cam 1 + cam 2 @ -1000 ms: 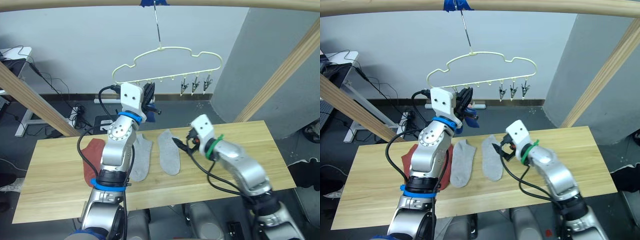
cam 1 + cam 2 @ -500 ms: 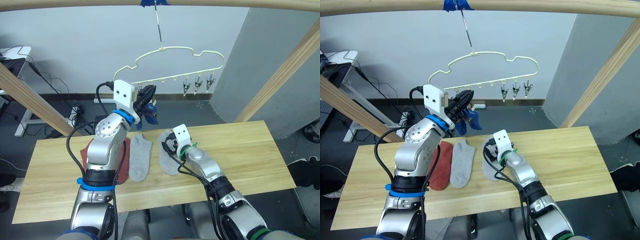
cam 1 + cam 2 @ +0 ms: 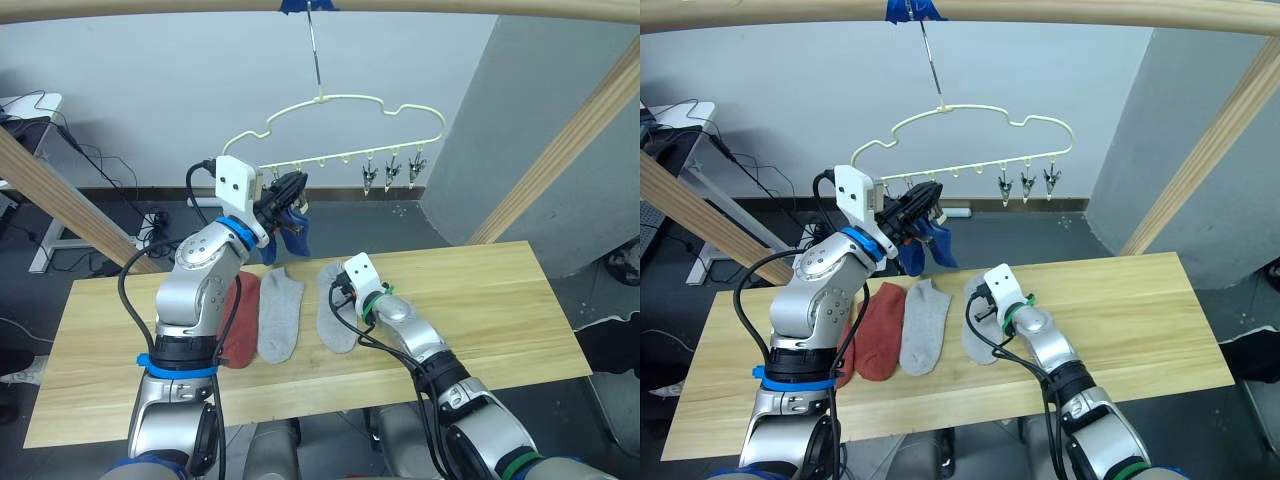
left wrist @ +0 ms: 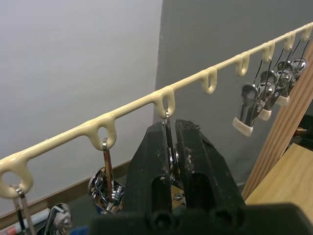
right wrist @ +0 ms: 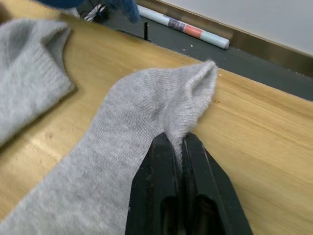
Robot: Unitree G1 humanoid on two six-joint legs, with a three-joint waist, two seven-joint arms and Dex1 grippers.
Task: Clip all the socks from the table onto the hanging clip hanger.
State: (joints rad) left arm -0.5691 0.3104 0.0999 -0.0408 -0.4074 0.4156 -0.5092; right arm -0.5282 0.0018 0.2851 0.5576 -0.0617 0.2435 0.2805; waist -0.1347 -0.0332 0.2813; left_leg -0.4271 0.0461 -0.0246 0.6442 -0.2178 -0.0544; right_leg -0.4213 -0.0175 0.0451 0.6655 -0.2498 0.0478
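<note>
Up at the hanger's row of loops, the left hand [image 4: 171, 147] has its two black fingers pressed together on a small metal clip [image 4: 169, 155] that hangs from one loop of the cream hanger [image 3: 345, 125]. A blue sock [image 3: 292, 235] dangles just below this hand, above the far edge of the bench [image 3: 500, 320]. More clips hang along the same bar: three bunched at the hanger's right end [image 3: 392, 170] and others beside the left hand [image 4: 105, 183]. The hanger's thin hook [image 3: 315, 55] goes up to a wooden bar overhead, where a bit of blue tape [image 3: 305, 6] marks the spot.

Down on the bench, the right hand [image 5: 177, 147] is closed on the edge of a grey sock [image 5: 122, 147], pinching a fold of fabric near its open end. That sock lies near the middle of the bench, its opening toward the far edge. Just to its left lies a second grey sock [image 3: 280, 315], then a rust-red sock [image 3: 240, 320], both lengthwise in the same way; in the right eye view a further strip of red [image 3: 845, 355] shows past it, behind the left arm.

No brand, label or readable writing can be made out on any of these things.
</note>
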